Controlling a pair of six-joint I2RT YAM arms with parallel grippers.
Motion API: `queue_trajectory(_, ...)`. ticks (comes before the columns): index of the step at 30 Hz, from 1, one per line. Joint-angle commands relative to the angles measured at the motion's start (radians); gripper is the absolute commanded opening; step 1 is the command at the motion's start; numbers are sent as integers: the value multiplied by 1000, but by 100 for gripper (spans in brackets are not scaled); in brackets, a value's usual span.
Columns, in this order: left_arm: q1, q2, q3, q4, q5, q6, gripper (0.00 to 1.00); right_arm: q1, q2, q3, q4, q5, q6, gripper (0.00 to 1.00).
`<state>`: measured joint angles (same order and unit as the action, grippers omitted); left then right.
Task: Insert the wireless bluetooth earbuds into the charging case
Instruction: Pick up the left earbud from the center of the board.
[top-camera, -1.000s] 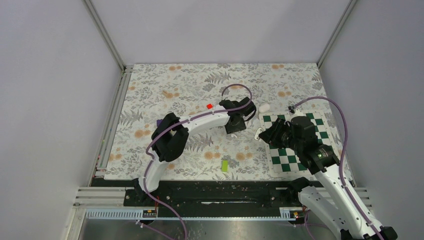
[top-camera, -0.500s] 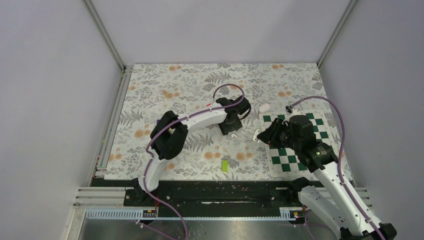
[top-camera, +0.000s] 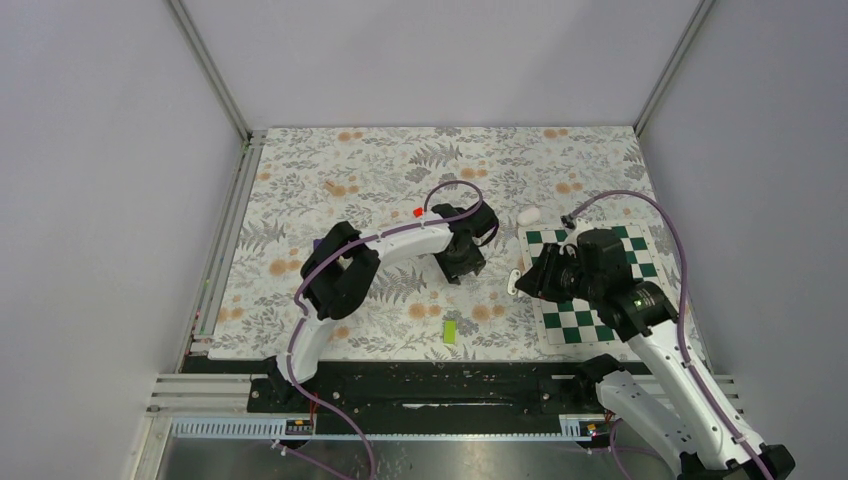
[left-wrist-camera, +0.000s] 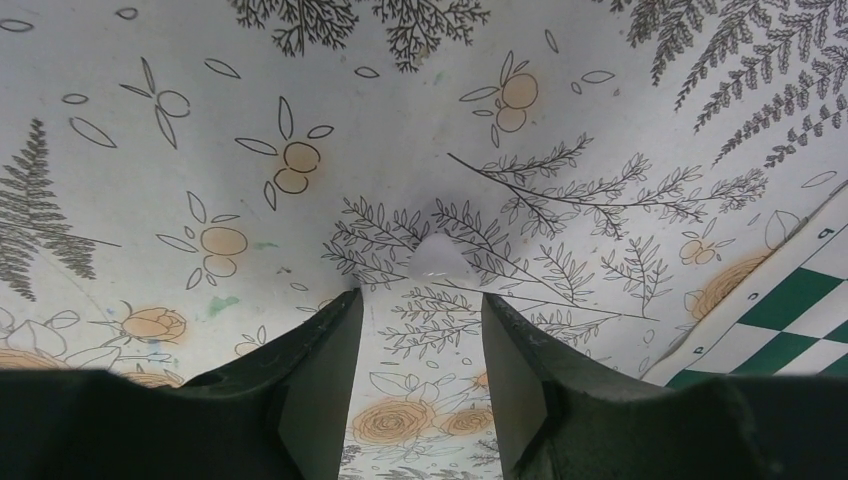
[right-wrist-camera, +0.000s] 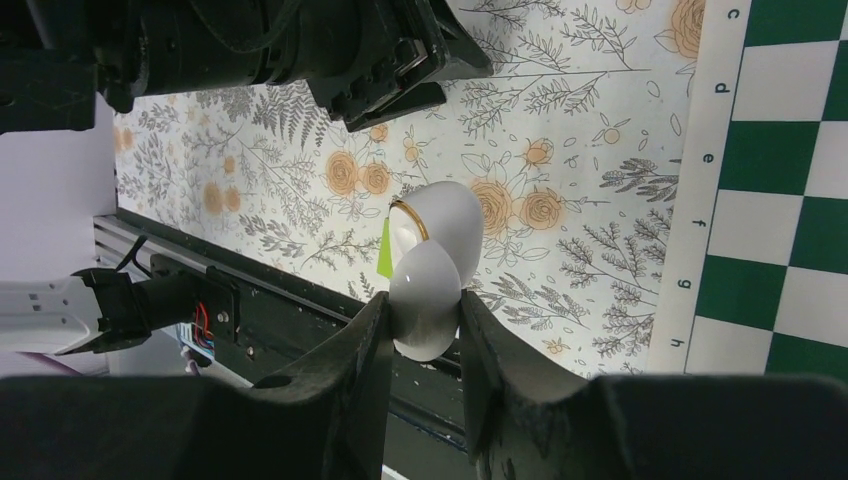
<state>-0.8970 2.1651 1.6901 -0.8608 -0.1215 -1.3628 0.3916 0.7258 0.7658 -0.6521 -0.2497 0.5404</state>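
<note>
Right tool (right-wrist-camera: 420, 330) clamps the charging case (right-wrist-camera: 430, 270), lid ajar, above the tabletop (right-wrist-camera: 590, 90) toward its right edge; left tool (left-wrist-camera: 420, 320) stands part-open and empty, earbud (left-wrist-camera: 437, 258) lying just beyond its tips, mid-tabletop.

Top view light: bright and even, and the walls (top-camera: 430, 60) look pale grey.
Top view shadows: soft and faint, close under the left arm (top-camera: 400, 240).
Top view sharpness: clear all over, but small things are too tiny to see well.
Left wrist light: the flowered mat (left-wrist-camera: 200, 100) is bright, with a soft grey shadow in the middle around the earbud (left-wrist-camera: 440, 257).
Left wrist blur: the earbud is white on white and a bit fuzzy. The near left fingers (left-wrist-camera: 310, 380) are dark and show little.
Left wrist bending: the mat's drawings curve toward the edges.
Right wrist shine: the charging case (right-wrist-camera: 435, 255) has a soft gleam and no hard glare.
Right wrist blur: the near right fingers (right-wrist-camera: 345, 400) are dark and fuzzy, and the checkered board (right-wrist-camera: 780, 200) on the right is sharp.
</note>
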Motion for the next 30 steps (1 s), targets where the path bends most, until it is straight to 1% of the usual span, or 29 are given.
queue_trajectory(1,2,-33,-25,69,35,-65,48,-5,-12,68,-39,2,-58,0)
queue_trajectory(3,5,-31,-35,83,30,-89,47,-5,-14,69,-39,-4,-55,0)
queue_trajectory(5,9,-28,-42,87,29,-108,45,-5,-19,65,-40,-5,-51,0)
queue_trajectory(7,10,-30,-50,86,15,-129,42,-5,-25,60,-39,-6,-48,0)
queue_trajectory(12,22,-34,-46,71,-39,-152,40,-5,-25,56,-39,-15,-43,0)
queue_trajectory(17,33,-23,-50,60,-28,-167,38,-5,-22,51,-30,-21,-40,0)
queue_trajectory(22,41,-19,-57,60,-24,-175,34,-5,-17,44,-22,-32,-33,0)
queue_trajectory(30,48,3,-31,60,2,-162,24,-4,-16,46,-19,-28,-28,0)
